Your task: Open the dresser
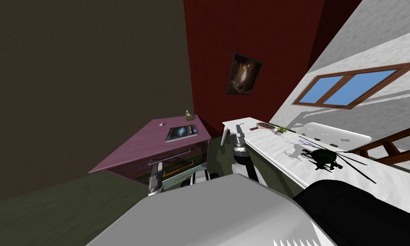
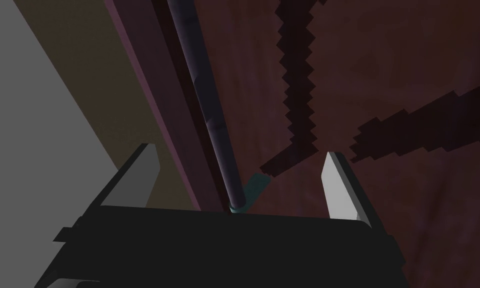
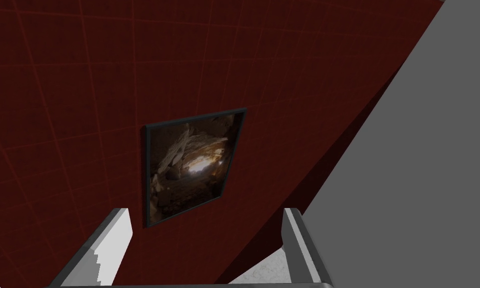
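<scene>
The purple dresser is seen ahead and to the left, against the dark wall, with its front turned toward the robot. A book with a dark blue cover and a small box are carried on its top. The left gripper is held close against the dresser's front. In the left wrist view its fingers are spread wide, and a dark bar handle is seen running between them, nearer one finger than the other. The handle is not clamped, and nothing is held. The right gripper is raised beside the far end of the white bench, and its fingers are likewise spread apart around nothing. A hairbrush is laid on the bench.
</scene>
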Motion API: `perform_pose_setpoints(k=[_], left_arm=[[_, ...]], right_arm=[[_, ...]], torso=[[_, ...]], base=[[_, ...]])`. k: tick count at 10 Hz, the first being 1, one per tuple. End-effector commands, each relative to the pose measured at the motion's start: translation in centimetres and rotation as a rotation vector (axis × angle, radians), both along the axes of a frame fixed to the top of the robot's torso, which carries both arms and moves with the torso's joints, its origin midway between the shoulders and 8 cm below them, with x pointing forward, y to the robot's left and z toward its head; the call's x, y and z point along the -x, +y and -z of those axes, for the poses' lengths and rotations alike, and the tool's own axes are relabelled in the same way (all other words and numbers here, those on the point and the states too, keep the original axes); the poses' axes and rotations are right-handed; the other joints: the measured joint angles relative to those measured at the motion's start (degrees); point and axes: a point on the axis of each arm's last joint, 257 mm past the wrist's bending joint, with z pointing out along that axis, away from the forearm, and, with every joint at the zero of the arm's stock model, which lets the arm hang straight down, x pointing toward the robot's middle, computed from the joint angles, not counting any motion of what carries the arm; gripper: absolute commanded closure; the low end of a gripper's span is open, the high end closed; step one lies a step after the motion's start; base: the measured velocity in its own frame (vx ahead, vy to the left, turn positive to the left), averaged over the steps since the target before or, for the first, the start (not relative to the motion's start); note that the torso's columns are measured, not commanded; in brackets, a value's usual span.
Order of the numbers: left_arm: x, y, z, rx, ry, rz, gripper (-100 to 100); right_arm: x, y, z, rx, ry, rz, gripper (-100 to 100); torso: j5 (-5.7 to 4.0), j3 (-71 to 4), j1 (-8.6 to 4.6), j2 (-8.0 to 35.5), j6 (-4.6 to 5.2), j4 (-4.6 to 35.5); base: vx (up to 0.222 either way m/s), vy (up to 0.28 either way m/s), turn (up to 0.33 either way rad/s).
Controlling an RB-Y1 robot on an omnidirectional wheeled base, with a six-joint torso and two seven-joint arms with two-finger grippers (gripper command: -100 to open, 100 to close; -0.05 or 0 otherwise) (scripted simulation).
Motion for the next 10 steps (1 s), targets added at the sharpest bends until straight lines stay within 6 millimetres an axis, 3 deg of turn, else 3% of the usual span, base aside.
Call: perform_pose_setpoints(k=[1, 4, 5, 6, 10], left_arm=[[-1.4, 0.5, -0.6, 0.0, 0.002, 0.004, -100], [-3.0, 1.0, -1.3, 0.0, 0.002, 0.008, -100], [-2.5, 0.9, -1.0, 0.0, 0.004, 0.007, -100], [-1.4, 0.5, -0.6, 0.0, 0.002, 0.004, 100], [1.4, -0.4, 0.5, 0.001, 0.002, -0.004, 100]], right_arm=[[0.0, 0.0, 0.0, 0.0, 0.0, 0.0, 0], [0.0, 0.0, 0.0, 0.0, 0.0, 0.0, 0], [0.0, 0.0, 0.0, 0.0, 0.0, 0.0, 0], [0.0, 0.0, 0.0, 0.0, 0.0, 0.0, 0], [0.0, 0.0, 0.0, 0.0, 0.0, 0.0, 0]], torso=[[0.0, 0.0, 0.01, 0.0, -0.01, 0.0], [0.0, 0.0, -0.01, 0.0, 0.0, 0.0], [-0.05, 0.0, -0.02, 0.0, 0.02, 0.1], [-0.02, 0.0, 0.01, 0.0, 0.01, 0.0], [0.04, -0.1, 0.11, -0.2, 0.0, -0.1]], base=[[-0.021, -0.017, 0.018], [-0.026, -0.021, 0.016], [-0.014, -0.011, 0.003], [0.027, 0.024, -0.029], [0.039, 0.032, -0.022]])
